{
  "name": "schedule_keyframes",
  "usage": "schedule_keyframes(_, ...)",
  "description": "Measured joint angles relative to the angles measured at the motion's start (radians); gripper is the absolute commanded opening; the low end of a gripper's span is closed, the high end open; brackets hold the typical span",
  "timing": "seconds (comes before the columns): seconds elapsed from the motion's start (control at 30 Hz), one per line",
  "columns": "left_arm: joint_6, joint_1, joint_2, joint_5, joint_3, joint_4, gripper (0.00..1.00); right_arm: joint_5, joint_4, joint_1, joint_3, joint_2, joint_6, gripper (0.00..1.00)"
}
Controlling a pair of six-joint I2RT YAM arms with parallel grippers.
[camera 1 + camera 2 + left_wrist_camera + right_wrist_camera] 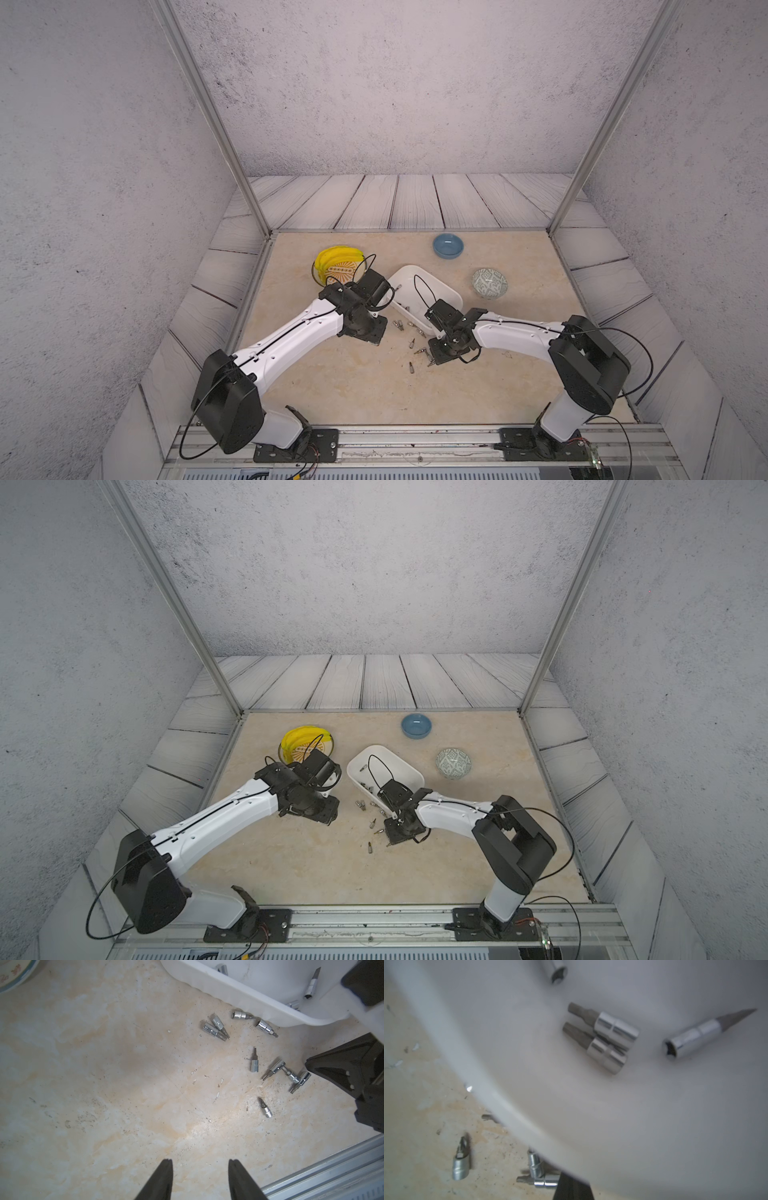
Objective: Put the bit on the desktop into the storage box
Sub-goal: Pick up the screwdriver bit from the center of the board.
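Note:
Several small chrome bits [398, 324] [216, 1029] lie scattered on the beige desktop [353, 386] by the near corner of the white storage box [419, 278] [228, 991]. Several more bits [610, 1039] lie inside the box. My right gripper [436, 358] [307, 1066] [572, 1180] is down on the desktop just outside that corner. It is shut on the socket end of one bit [545, 1183] [303, 1078] in a small cluster, and the box rim hides its tips. My left gripper [200, 1160] hovers open over bare desktop to the left of the bits, holding nothing.
A patterned plate with yellow bananas on it stands behind the left wrist. A blue bowl [449, 245] and a grey-green patterned bowl [489, 283] stand at the back right. A metal rail [415, 440] runs along the front edge, and grey plank panels border the desktop.

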Motion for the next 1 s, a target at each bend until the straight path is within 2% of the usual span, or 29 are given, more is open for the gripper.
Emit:
schedule_keyframes(0.27, 0.000, 0.003, -0.001, 0.006, -0.002, 0.005, 0.49, -0.012, -0.002, 0.013, 0.000, 0.003, 0.000, 0.00)
schedule_keyframes(0.8, -0.011, 0.005, -0.011, 0.031, -0.053, 0.037, 0.48, -0.035, -0.053, 0.105, -0.003, 0.001, 0.010, 0.00)
schedule_keyframes(1.0, -0.017, 0.005, -0.032, 0.037, -0.066, 0.044, 0.48, -0.025, -0.108, 0.125, -0.003, -0.043, 0.055, 0.01)
